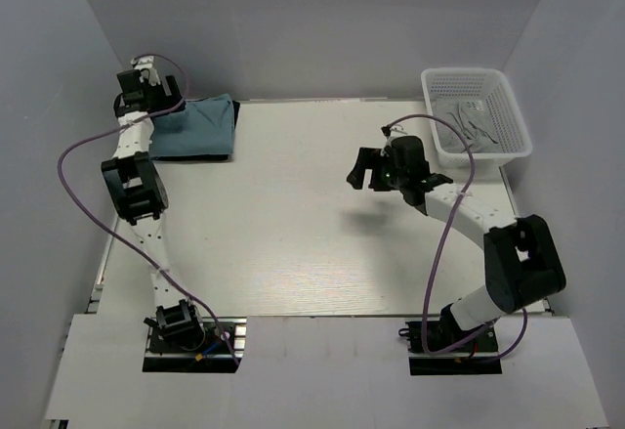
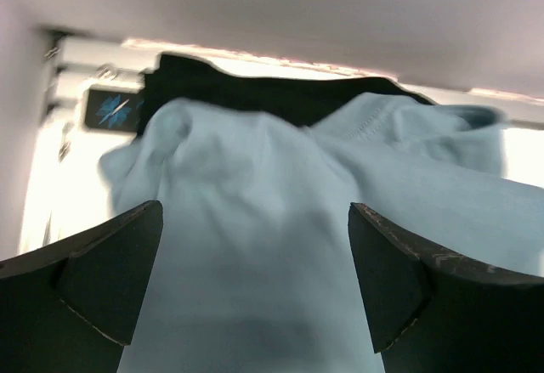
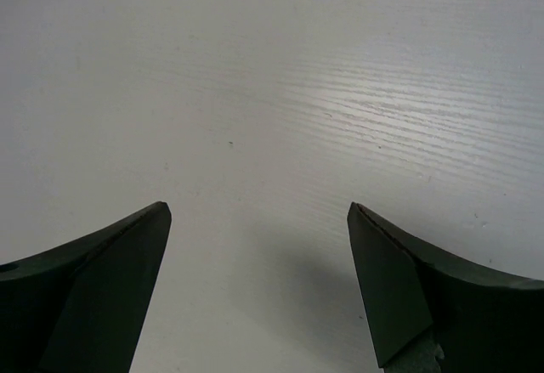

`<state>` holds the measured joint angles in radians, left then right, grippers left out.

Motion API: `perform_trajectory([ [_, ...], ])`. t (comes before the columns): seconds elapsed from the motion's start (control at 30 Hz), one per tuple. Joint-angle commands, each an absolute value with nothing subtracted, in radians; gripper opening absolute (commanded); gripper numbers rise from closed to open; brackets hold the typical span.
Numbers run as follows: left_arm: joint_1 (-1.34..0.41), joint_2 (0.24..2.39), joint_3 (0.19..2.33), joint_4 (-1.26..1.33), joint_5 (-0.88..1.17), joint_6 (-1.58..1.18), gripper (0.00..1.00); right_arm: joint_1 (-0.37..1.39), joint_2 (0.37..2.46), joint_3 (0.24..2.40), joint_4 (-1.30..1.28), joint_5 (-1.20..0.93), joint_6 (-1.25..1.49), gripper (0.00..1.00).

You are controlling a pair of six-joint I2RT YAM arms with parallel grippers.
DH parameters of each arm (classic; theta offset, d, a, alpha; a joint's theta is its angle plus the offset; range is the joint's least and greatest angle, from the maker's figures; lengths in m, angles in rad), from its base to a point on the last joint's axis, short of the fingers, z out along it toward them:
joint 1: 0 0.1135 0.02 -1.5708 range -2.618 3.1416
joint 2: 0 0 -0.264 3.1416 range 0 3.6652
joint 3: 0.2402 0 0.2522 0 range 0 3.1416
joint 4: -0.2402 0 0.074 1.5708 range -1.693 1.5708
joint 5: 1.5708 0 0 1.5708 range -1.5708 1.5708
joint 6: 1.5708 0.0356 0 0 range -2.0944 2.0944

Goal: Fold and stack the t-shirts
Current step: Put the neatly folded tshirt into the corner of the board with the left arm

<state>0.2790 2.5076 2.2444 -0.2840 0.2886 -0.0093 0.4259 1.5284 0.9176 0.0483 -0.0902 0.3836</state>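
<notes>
A: Where are the shirts?
B: Far left corner of the table (image 1: 293, 243). The blue t-shirt (image 1: 195, 128) lies on the black t-shirt (image 1: 232, 116), with black peeking out at the edge. The left gripper (image 2: 255, 211) hangs just over the blue, fingers spread, holding nothing.
A: Advice?
B: Looks nearly stacked. Square the edges, press gently, don't drag the top layer.
A: Surroundings?
B: Right gripper (image 3: 257, 210) spread over bare tabletop. Basket (image 1: 488, 155) at far right, well apart. Nothing seems to obstruct.
</notes>
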Motion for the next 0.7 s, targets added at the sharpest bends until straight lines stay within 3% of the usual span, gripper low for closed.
perform_trajectory([
  [0.0, 0.256, 2.159, 2.153, -0.325, 0.175, -0.107, 1.0, 0.426, 1.444, 0.885, 0.064, -0.135, 0.354, 0.9],
  [0.17, 0.209, 1.814, 1.609, -0.213, 0.303, -0.348, 1.0, 0.428, 1.376, 0.769, 0.122, -0.146, 0.429, 0.9],
  [0.33, -0.007, 1.331, 0.959, -0.016, 0.216, -0.49, 1.0, 0.428, 1.228, 0.629, 0.158, -0.149, 0.455, 0.9],
  [0.53, -0.138, 0.837, 0.481, -0.028, 0.185, -0.613, 1.0, 0.426, 1.054, 0.486, 0.198, -0.124, 0.514, 0.9],
  [0.67, -0.164, 0.658, 0.443, -0.135, 0.174, -0.603, 1.0, 0.426, 1.002, 0.419, 0.235, -0.181, 0.529, 0.9],
])
